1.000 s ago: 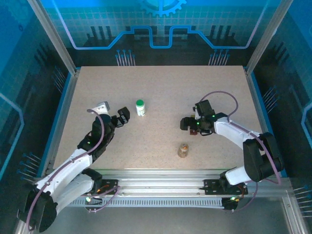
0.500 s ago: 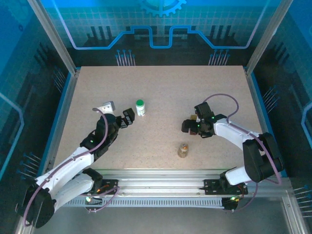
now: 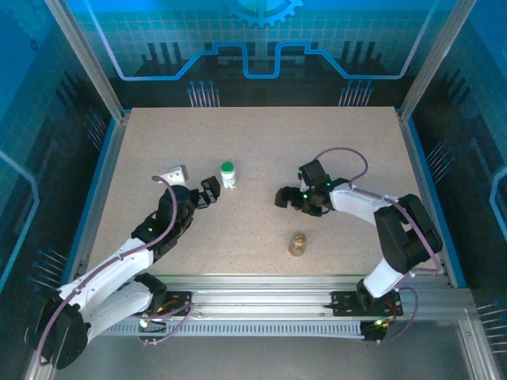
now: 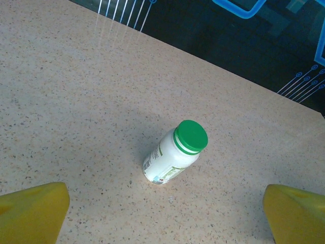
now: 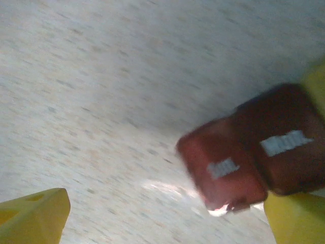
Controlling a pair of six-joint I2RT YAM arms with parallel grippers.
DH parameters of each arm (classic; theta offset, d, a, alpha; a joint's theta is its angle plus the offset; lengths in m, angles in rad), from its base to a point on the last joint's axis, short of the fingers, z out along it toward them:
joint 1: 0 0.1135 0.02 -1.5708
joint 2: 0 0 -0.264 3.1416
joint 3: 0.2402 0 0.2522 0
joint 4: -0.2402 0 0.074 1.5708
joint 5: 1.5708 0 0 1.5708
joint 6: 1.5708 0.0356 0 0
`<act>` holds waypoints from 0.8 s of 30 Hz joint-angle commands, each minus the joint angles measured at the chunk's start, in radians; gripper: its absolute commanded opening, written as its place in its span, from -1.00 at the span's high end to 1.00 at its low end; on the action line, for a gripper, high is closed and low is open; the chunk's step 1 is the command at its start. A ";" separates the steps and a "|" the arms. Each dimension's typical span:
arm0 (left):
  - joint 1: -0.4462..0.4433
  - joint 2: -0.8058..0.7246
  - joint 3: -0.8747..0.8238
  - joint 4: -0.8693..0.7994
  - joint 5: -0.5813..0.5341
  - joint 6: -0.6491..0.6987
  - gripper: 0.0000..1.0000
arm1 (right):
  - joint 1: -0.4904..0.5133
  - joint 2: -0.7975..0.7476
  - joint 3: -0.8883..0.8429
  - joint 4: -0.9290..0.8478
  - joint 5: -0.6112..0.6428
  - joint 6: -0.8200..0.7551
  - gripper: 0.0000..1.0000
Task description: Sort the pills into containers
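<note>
status: sorting not yet begun

the green-capped white bottle (image 4: 175, 152) stands upright on the table (image 3: 261, 134), cap on, just ahead of the left gripper (image 4: 162, 213), whose fingers are spread wide and hold nothing. the right gripper (image 5: 162, 216) is likewise spread and empty. the dark red box (image 5: 238, 162) lies just beside one of its fingers, blurred. a small brownish object (image 3: 298, 244) sits nearer the front edge, too small to identify. judged: no pills are sorted yet. remaining: open the bottle and distribute the pills.

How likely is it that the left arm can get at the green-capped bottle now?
Probably yes: the left pincer is open and faces the upright bottle, with only bare table between them.
</note>
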 commanded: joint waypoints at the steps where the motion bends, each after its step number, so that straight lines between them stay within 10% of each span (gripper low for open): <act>1: -0.015 0.003 -0.018 0.011 -0.019 -0.023 -0.98 | 0.045 0.046 0.093 0.109 -0.061 0.045 -0.98; 17: -0.044 0.023 -0.006 0.048 0.029 0.014 -0.98 | -0.031 -0.275 -0.076 -0.119 0.259 -0.059 -0.89; 24: -0.084 0.135 0.062 0.071 0.034 0.032 -0.98 | -0.075 -0.315 -0.218 -0.015 0.206 0.007 -0.70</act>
